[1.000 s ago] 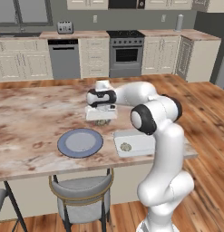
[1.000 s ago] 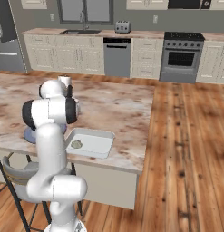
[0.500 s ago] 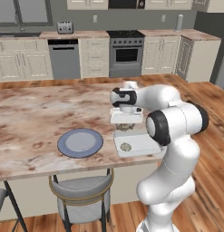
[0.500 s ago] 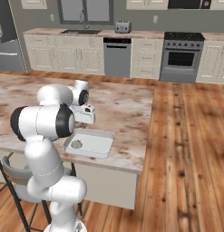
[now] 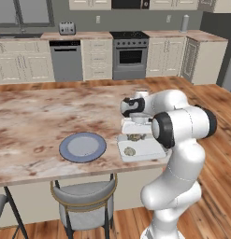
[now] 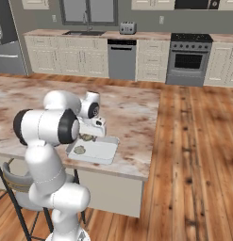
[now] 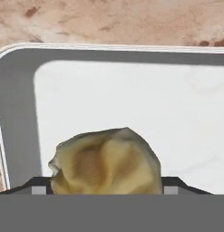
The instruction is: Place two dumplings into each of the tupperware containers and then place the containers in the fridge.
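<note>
Swinging rightward along the table (image 5: 37,116), my arm has carried the end effector (image 5: 135,132) from above the bare marble near the plate (image 5: 83,146) to a spot over the tupperware container (image 5: 149,148); the plate itself has not shifted, and the base cameras hold the same framing as before.

From the left base view I see the end effector hanging low over the far end of the container, which sits at the near table edge just right of the round grey-blue plate; one dumpling (image 5: 130,151) lies on the tray floor toward its near left part; a second dumpling (image 5: 135,137) is held in the end effector above the tray's far side.

From the right base view the container (image 6: 103,151) lies beside my arm's elbow, the end effector (image 6: 93,131) above its back rim; the two dumplings show as small tan lumps, one on the floor (image 6: 79,150), one held between the fingers (image 6: 86,137).

Through the hand view a creased tan dumpling (image 7: 106,164) sits between the two dark fingertips (image 7: 39,186), over the white tray floor (image 7: 131,99); the fingers stand wide on either side of it and hold it.
</note>
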Motion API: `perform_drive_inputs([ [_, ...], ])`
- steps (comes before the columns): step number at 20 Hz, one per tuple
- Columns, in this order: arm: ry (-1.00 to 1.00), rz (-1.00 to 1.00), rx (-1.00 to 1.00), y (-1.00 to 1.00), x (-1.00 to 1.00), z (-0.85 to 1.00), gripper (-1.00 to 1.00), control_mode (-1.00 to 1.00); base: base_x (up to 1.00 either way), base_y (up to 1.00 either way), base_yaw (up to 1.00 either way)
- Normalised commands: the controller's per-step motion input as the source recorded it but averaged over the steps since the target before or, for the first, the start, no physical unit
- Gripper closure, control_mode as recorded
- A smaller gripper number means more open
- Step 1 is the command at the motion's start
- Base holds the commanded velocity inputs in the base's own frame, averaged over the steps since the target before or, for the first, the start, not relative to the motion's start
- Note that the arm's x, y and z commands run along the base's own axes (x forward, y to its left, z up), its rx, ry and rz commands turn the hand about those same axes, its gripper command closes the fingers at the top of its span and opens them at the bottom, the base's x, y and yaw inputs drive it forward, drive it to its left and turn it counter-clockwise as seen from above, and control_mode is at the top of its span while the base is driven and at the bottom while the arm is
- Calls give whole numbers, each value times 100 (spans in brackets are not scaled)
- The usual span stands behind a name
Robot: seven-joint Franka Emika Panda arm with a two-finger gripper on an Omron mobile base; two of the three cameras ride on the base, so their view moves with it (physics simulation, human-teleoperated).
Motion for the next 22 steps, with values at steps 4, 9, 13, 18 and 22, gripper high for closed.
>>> perform_drive_inputs([
  [4,1,0,0,-45,3,-25,100,-100,0,0,0],
  [9,1,0,0,-18,-13,-32,100,-100,0,0,0],
  [13,0,2,0,17,-5,-27,-100,-100,0,0,0],
  [18,0,1,0,9,0,-10,-100,-100,0,0,0],
  [22,-1,0,0,-17,-10,6,-100,-100,0,0,0],
])
